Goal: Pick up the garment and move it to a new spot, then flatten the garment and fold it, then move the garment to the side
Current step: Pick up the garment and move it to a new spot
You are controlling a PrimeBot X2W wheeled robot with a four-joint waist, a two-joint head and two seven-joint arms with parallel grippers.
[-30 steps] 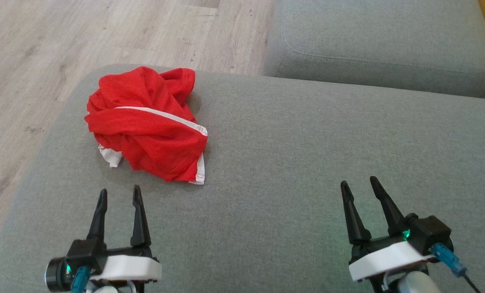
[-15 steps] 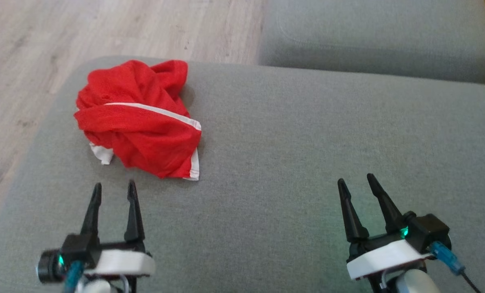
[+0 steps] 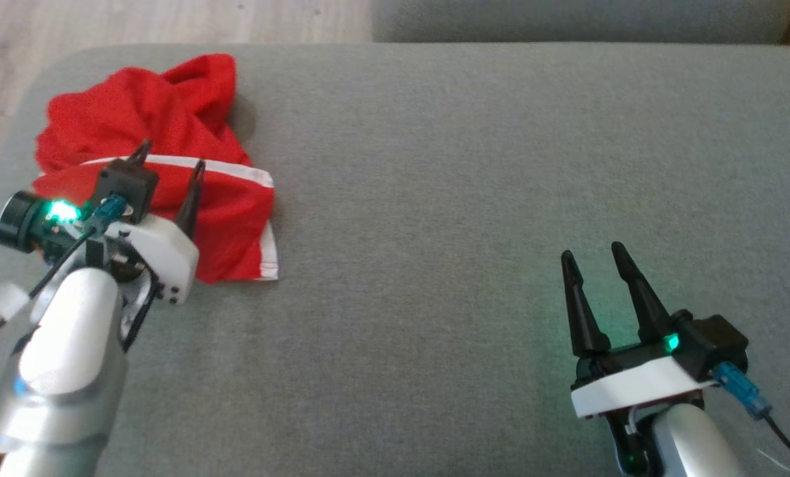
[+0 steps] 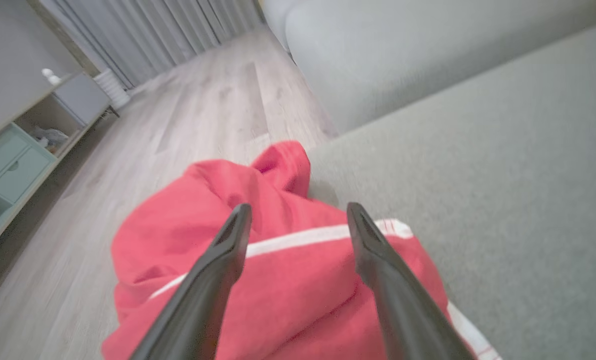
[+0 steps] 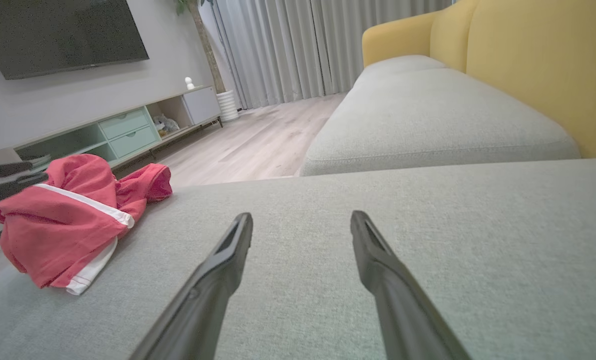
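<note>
A crumpled red garment (image 3: 169, 126) with white trim lies at the far left of the grey cushion (image 3: 467, 199). My left gripper (image 3: 169, 156) hangs open just above it, fingers spread over the white stripe. In the left wrist view the garment (image 4: 288, 280) lies under both fingers (image 4: 223, 260), and nothing is held. Well to the right, my right gripper (image 3: 593, 255) stands open over bare cushion. From the right wrist view the garment (image 5: 63, 220) sits far off to the left, with the left gripper's fingers (image 5: 5, 182) reaching in above it.
Wooden floor (image 3: 136, 20) lies past the cushion's far left edge. A second grey cushion (image 5: 427, 120) and a yellow sofa back (image 5: 542, 70) stand beyond. A low TV cabinet (image 5: 123, 130) lines the wall.
My left arm has reached forward, so its open fingers now hover over the garment. The head camera has tilted down and shifted. The right gripper has hardly moved.
</note>
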